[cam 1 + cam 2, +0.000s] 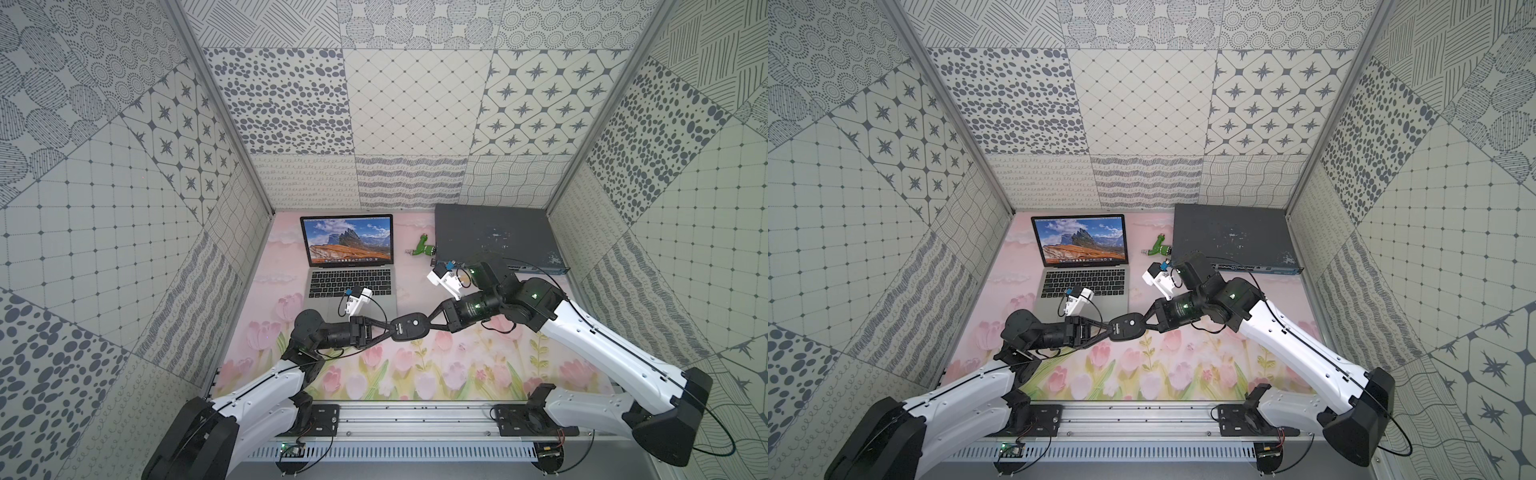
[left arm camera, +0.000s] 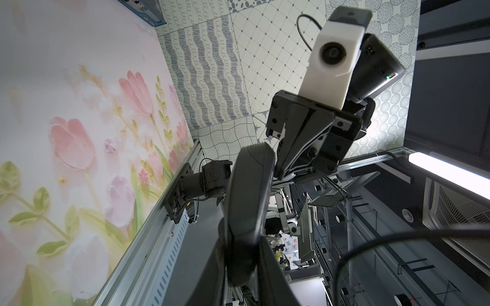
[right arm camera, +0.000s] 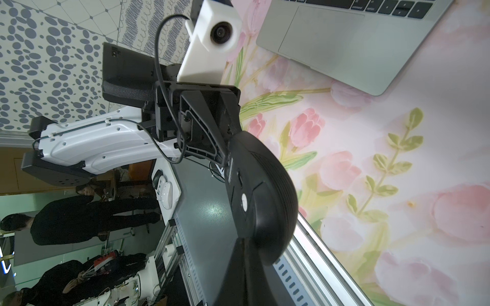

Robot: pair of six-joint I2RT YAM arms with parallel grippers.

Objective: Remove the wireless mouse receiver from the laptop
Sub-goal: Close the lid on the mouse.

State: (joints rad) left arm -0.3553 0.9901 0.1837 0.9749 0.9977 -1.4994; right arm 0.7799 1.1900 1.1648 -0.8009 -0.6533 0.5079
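Observation:
The silver-grey laptop point(image 1: 320, 293) point(image 1: 1050, 291) stands open at the back left of the mat, its screen showing mountains; its trackpad corner shows in the right wrist view point(image 3: 344, 45). The wireless mouse receiver is hidden in every view. A black oval mouse point(image 1: 409, 328) point(image 1: 1128, 326) point(image 2: 249, 190) point(image 3: 262, 190) hangs above the mat in front of the laptop. My left gripper point(image 1: 392, 329) point(image 1: 1111, 328) point(image 2: 244, 238) is shut on its left end. My right gripper point(image 1: 429, 324) point(image 1: 1145, 322) point(image 3: 241, 239) is shut, its tips pressed against the mouse's right end.
A flat dark grey network switch box point(image 1: 494, 237) lies at the back right. A green-and-white plug-like object point(image 1: 424, 248) lies between it and the laptop. The metal rail point(image 1: 415, 415) runs along the front edge, and patterned walls close in three sides.

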